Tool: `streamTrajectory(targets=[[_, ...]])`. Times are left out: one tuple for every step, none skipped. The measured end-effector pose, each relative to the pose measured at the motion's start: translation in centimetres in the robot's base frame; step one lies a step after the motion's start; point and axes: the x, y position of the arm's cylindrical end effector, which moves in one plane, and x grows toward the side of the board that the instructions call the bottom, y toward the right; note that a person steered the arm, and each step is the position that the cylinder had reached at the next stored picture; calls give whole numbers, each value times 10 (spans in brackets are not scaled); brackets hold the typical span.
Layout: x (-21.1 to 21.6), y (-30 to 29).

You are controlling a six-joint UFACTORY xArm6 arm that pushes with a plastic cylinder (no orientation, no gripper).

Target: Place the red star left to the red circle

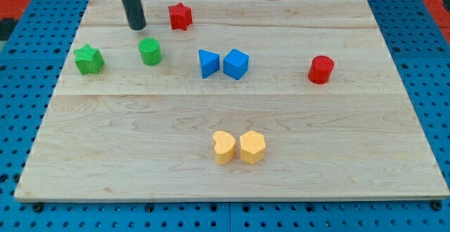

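Observation:
The red star (180, 16) lies near the view's top, left of centre. The red circle (321, 69) stands far to the right of it and a little lower. My tip (138, 27) is down on the board to the left of the red star, about a block's width away and not touching it. It is just above the green circle (150, 51).
A green star (88, 59) lies at the view's left. A blue triangle (208, 63) and a blue cube (236, 64) sit side by side in the middle. A yellow heart (223, 147) and a yellow hexagon (252, 147) sit together near the bottom. The wooden board (351, 155) lies on blue pegboard.

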Motion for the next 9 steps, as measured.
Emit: streamTrajectory(targets=[[-9,-8],[-17,-5],[-24,32],[-24,85],[-24,119],[-24,152],[-18,201],[-47,195],[-36,244]])
